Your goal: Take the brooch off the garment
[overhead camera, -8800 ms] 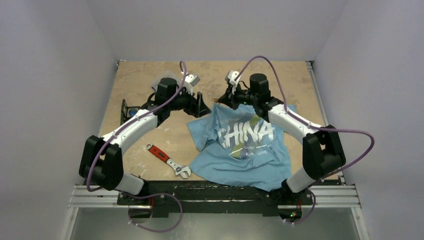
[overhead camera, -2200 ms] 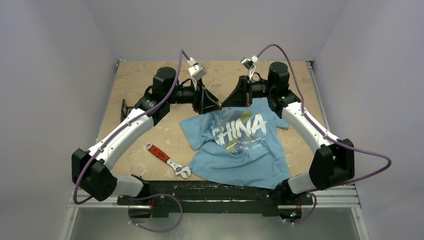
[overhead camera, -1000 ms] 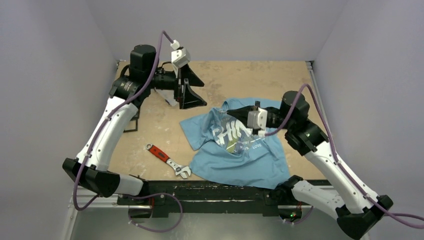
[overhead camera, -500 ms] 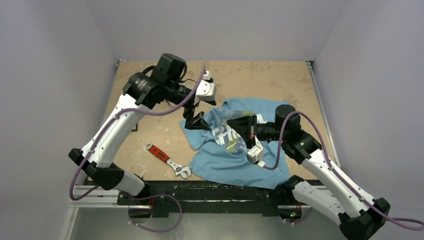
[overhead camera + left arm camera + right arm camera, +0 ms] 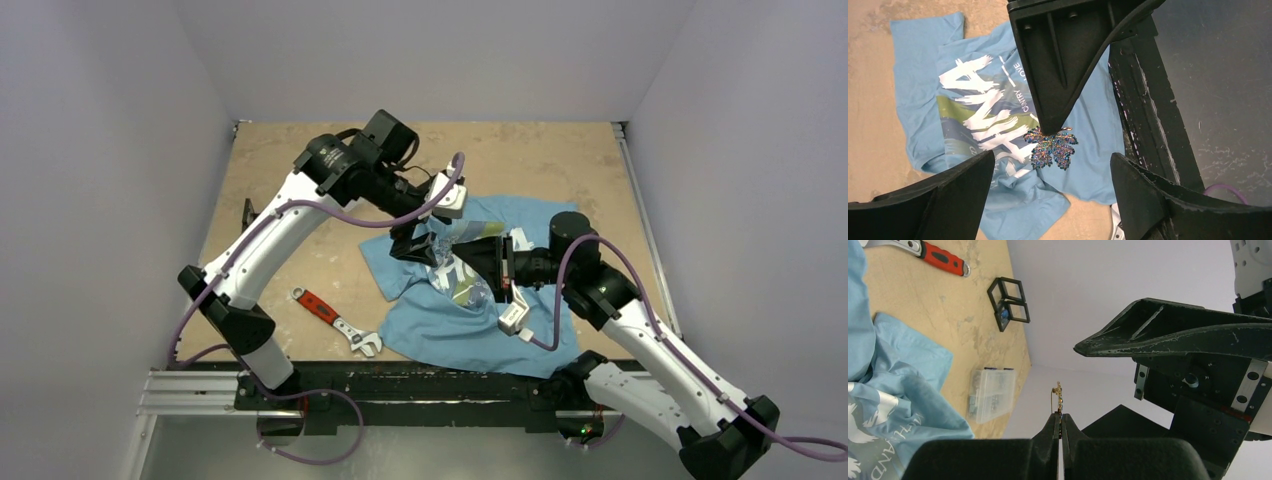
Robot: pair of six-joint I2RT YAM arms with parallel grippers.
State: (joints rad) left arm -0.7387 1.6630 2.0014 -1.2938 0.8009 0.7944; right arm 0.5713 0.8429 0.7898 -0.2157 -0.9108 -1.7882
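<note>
Right fingers pinch brooch; contents of box unclear.

the left arm and the right arm each have white link shells, black joint housings, black wedge-shaped fingers and a purple cable.

brooch: leaf-shaped, multicoloured stones, gilt rim, off the garment, pinched in right jaws. garment: blue tee, rumpled, 4 o'clock on surface.
</note>
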